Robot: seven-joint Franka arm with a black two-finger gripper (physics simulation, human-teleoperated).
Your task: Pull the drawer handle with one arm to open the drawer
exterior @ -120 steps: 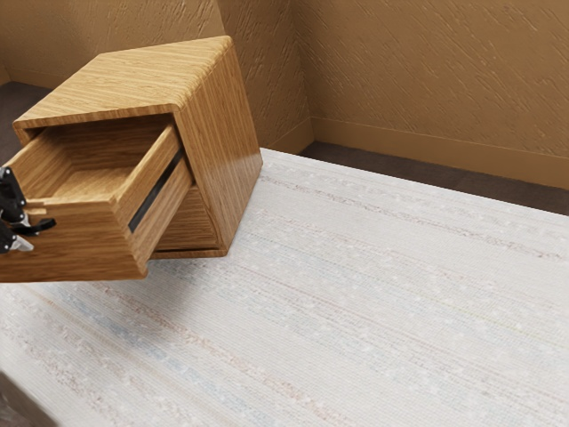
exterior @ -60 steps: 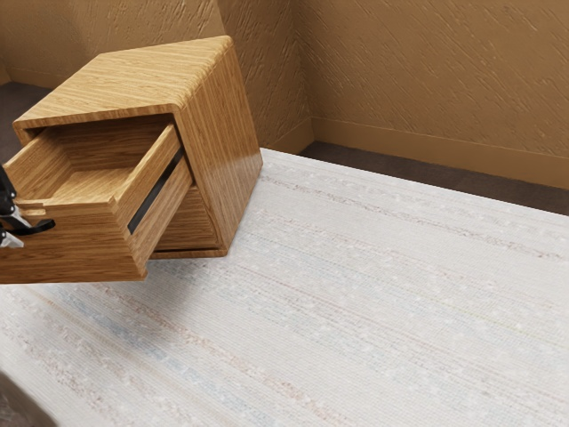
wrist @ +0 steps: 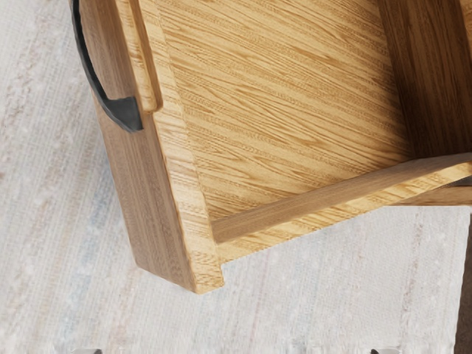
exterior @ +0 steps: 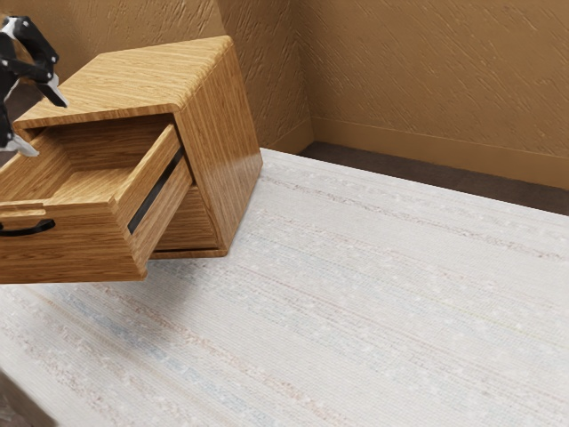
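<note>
On the pale table (exterior: 382, 302), at the exterior view's left, stands a wooden cabinet (exterior: 213, 124). Its drawer (exterior: 89, 187) sticks out toward the near left, wide open, with a black handle (exterior: 27, 229) on its front. Above the drawer's front end hangs the gripper (exterior: 43, 124), fingers spread, well apart from the handle.

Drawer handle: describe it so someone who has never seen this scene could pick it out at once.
Find the wooden cabinet standing on the pale table at the exterior view's left. Its drawer is pulled out, and on the drawer's front face sits the handle. It is a thin, curved black bar, the only dark fitting on that light wood front.
</note>
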